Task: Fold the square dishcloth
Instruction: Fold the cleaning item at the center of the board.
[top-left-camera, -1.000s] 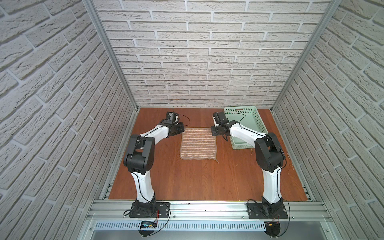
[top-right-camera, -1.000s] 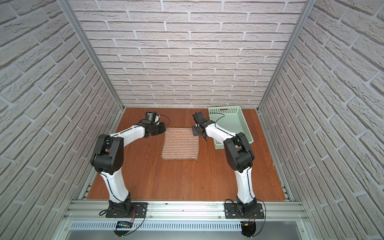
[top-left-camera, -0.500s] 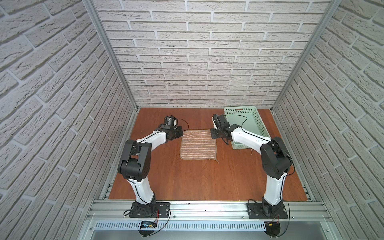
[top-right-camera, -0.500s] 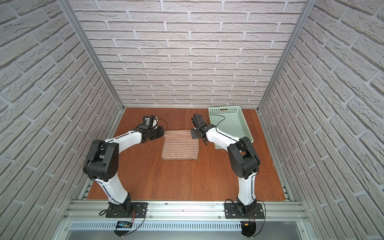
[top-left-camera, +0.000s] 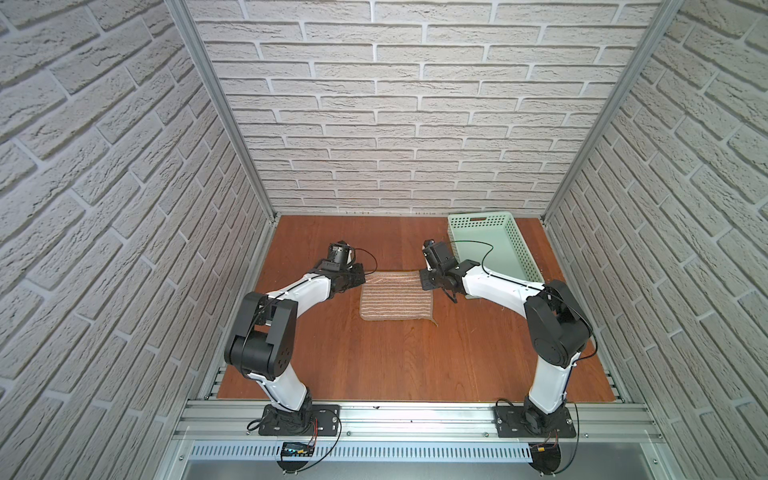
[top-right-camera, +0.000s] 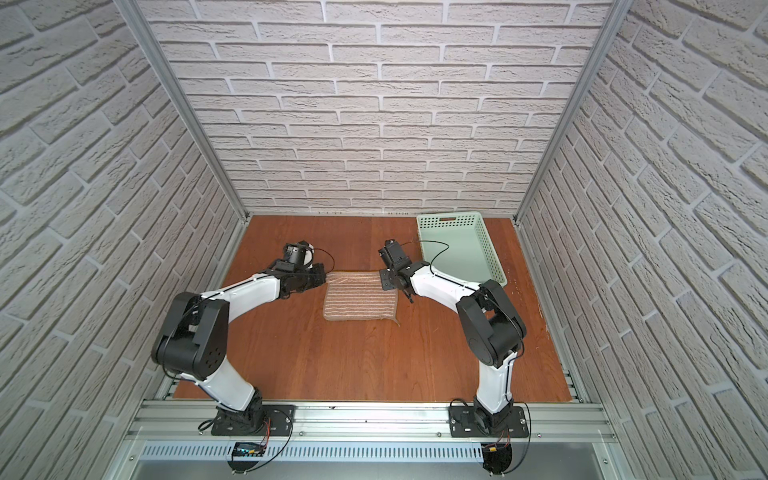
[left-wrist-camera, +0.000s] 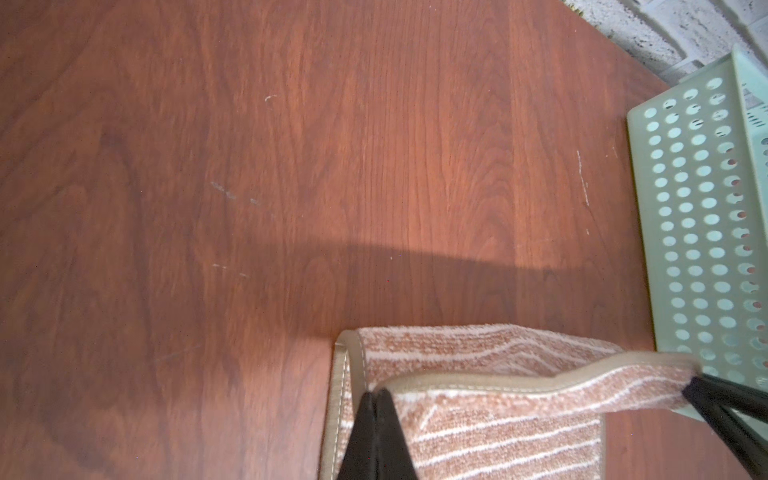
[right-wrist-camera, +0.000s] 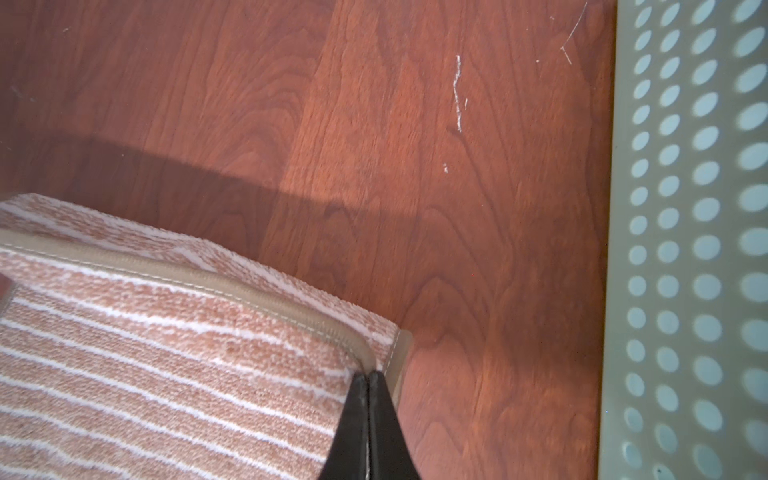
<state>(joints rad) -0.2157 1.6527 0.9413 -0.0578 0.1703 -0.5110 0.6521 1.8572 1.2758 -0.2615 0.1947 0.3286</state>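
Both top views: square dishcloth (top-left-camera: 397, 301) mid-bench (top-left-camera: 374, 365), long axis left-right, far edge raised. My arms reach forward, low.
Left wrist: left end effector (left-wrist-camera: 376, 395) clamped on its far corner.
Right wrist: right end effector (right-wrist-camera: 369, 376) likewise.

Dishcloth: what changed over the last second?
Both arms drew back toward their bases. The left gripper and right gripper, each shut on a far corner of the square dishcloth, carried its far edge up and toward the near edge, starting the fold. No new grasp or release. The near edge, loose thread and green basket stayed put.
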